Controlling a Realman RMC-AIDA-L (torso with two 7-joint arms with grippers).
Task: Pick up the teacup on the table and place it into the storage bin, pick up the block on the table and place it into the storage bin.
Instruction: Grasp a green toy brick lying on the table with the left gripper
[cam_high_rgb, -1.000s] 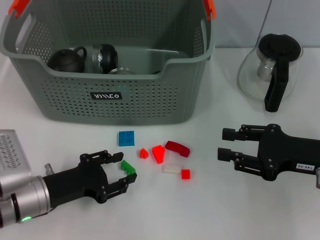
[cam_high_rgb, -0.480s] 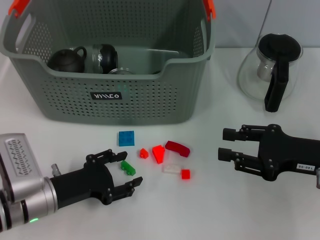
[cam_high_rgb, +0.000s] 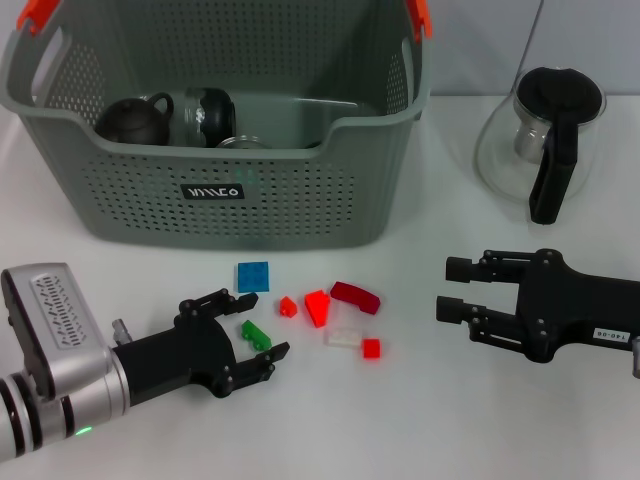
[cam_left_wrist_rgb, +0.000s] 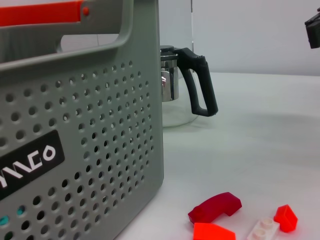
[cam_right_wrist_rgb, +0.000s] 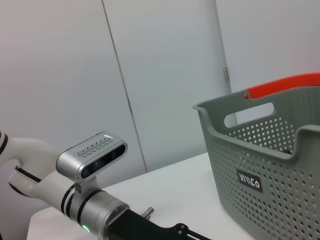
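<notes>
The grey storage bin (cam_high_rgb: 230, 190) stands at the back left, also seen as the bin wall (cam_left_wrist_rgb: 75, 150) and bin (cam_right_wrist_rgb: 270, 165). A dark rounded vessel with a handle (cam_high_rgb: 135, 118) lies inside it; I cannot tell if it is the teacup. No teacup shows on the table. Several small blocks lie in front of the bin. My left gripper (cam_high_rgb: 250, 325) is open, its fingers on either side of the green block (cam_high_rgb: 256, 334). My right gripper (cam_high_rgb: 447, 287) is open and empty, hovering right of the blocks.
Loose blocks: blue square (cam_high_rgb: 253, 276), small red (cam_high_rgb: 288, 307), orange-red wedge (cam_high_rgb: 318, 306), dark red curved (cam_high_rgb: 355, 296), white (cam_high_rgb: 342, 338), red cube (cam_high_rgb: 371, 348). A glass pot with black handle (cam_high_rgb: 545, 140) stands at the back right. A jar (cam_high_rgb: 205, 112) lies in the bin.
My left arm has pushed forward and to the right, so its open fingers now straddle the green block. The block and the right arm have stayed put.
</notes>
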